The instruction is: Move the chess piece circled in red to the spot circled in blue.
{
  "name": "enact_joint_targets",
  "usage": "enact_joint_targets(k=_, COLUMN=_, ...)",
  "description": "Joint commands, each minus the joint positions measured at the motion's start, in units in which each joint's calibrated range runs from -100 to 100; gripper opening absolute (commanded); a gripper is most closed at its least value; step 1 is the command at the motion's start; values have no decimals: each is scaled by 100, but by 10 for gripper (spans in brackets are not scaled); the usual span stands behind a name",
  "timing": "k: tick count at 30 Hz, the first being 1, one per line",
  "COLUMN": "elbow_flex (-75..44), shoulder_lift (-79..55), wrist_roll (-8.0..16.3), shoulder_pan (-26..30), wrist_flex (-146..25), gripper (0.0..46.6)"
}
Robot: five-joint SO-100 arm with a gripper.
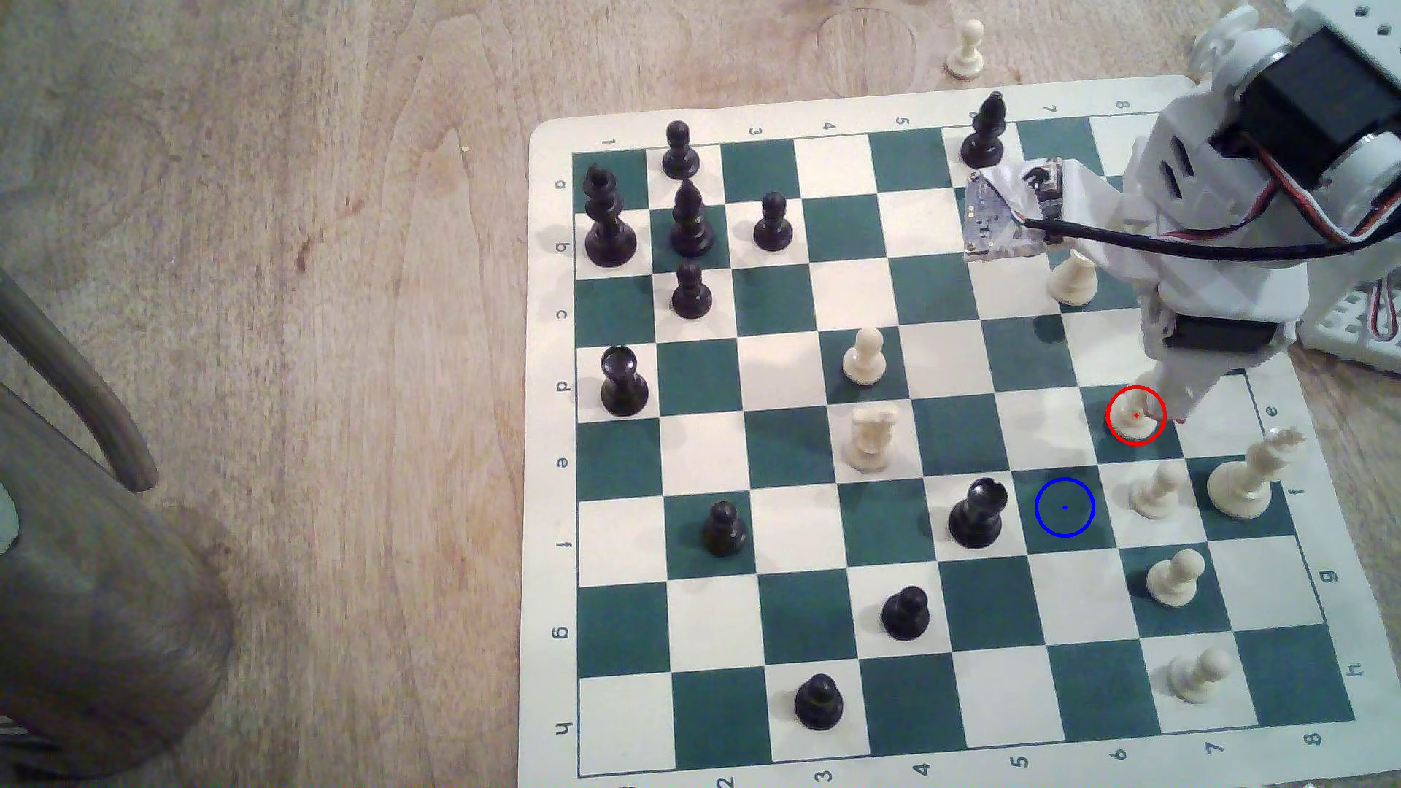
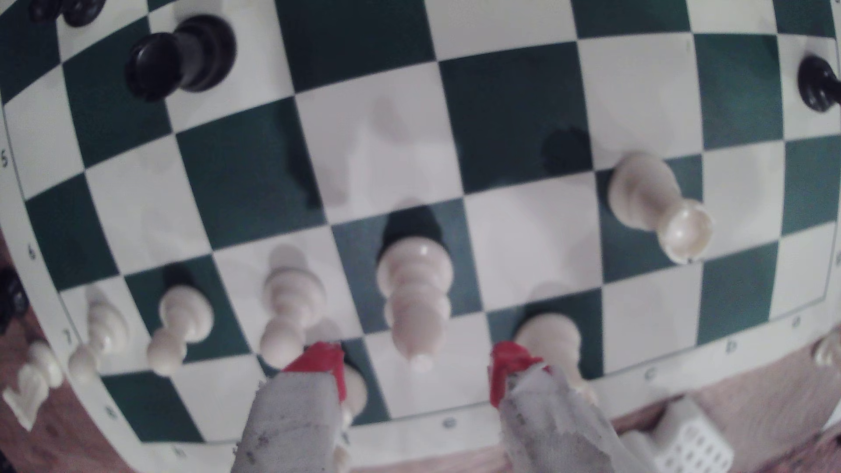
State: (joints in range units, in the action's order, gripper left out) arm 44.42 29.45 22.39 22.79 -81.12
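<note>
While the red-tipped hand [image 2: 416, 370] is held open, the small cream-white plastic chess piece [image 2: 416, 295] is seen between its fingers, ungripped; the blue-ringed green square [image 1: 1064, 508] lies nearby.
</note>
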Motion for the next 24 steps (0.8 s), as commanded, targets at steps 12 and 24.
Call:
enact_joint_targets(k=12, elbow_flex=191, shoulder_lift=-517, wrist_roll=132, shoulder_pan=259, wrist_flex=503, gripper=163)
enact_joint_targets(k=24, elbow_flex=209, shoulder_lift=-933, wrist_roll=161, shoulder_pan=252, wrist_flex=773, gripper=146)
